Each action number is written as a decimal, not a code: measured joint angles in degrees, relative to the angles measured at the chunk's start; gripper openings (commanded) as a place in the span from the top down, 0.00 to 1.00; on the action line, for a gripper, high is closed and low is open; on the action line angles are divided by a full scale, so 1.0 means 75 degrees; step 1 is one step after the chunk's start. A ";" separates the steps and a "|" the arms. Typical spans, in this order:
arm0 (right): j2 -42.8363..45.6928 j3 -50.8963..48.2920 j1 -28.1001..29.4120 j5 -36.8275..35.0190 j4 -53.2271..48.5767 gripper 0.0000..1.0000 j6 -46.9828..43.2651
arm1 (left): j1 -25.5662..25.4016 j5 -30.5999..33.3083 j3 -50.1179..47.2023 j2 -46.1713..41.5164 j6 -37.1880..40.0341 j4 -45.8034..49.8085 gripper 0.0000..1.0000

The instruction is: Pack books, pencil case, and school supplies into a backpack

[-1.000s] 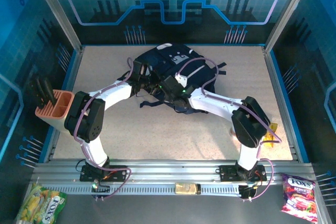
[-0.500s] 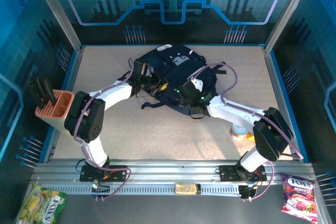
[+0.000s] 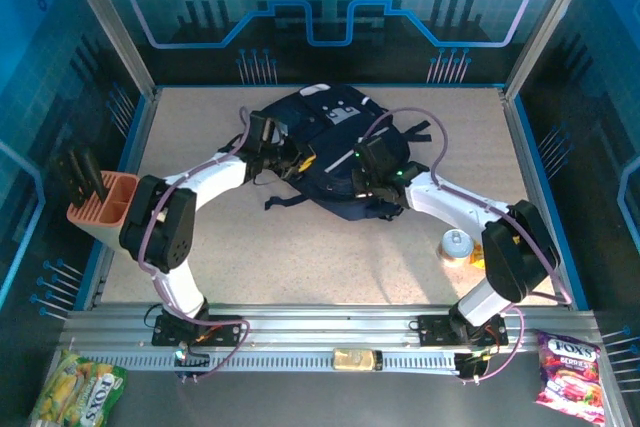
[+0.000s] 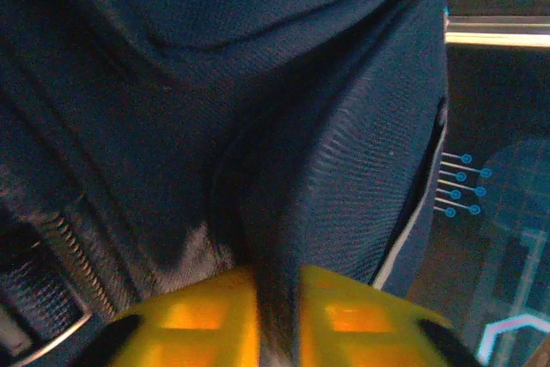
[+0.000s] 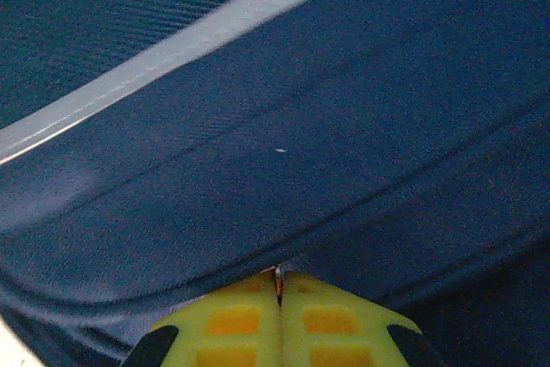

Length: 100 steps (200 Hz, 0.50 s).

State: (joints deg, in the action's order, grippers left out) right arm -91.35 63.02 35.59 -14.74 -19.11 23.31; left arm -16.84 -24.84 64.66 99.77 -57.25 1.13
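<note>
The dark navy backpack (image 3: pixel 335 122) lies flat at the middle of the table's far half, with white-grey patches on top. My left gripper (image 3: pixel 305 160) is at its left side. In the left wrist view its yellow fingers (image 4: pixel 198 315) stand slightly apart, with a fold of the backpack's fabric (image 4: pixel 258 83) filling the gap at my left gripper (image 4: pixel 275 277). My right gripper (image 3: pixel 360 159) is on the bag's right side. Its jaws (image 5: pixel 278 277) are shut, pinching a thin metallic sliver, seemingly a zip pull, at a seam below the pale stripe (image 5: pixel 172 58). Books, pencil case and school supplies are out of view.
A pink rack (image 3: pixel 103 205) with black pieces stands past the table's left edge. A small round can (image 3: pixel 455 243) sits near my right elbow. Loose straps (image 3: pixel 290 197) trail from the bag toward me. Snack bags (image 3: pixel 568 365) lie in front of the rail.
My right arm has shifted a little right over the backpack, still shut, uncovering the small can. My left arm has barely moved.
</note>
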 measured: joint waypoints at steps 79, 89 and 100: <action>-0.1338 0.1279 0.0833 0.2060 0.0970 1.00 -0.0525 | 0.0982 0.0813 -0.1676 -0.2573 0.0982 0.0414 0.45; -0.1568 0.1501 0.0921 0.2194 0.1026 1.00 -0.0431 | 0.0991 0.1014 -0.1883 -0.2838 0.0997 0.0481 0.42; -0.1775 0.1696 0.1008 0.2296 0.1096 1.00 -0.0356 | 0.0991 0.1198 -0.2095 -0.3092 0.1017 0.0583 0.40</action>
State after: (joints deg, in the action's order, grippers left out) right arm -104.66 75.75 43.16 2.48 -10.90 20.64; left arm -9.41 -15.86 48.95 76.58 -49.63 5.50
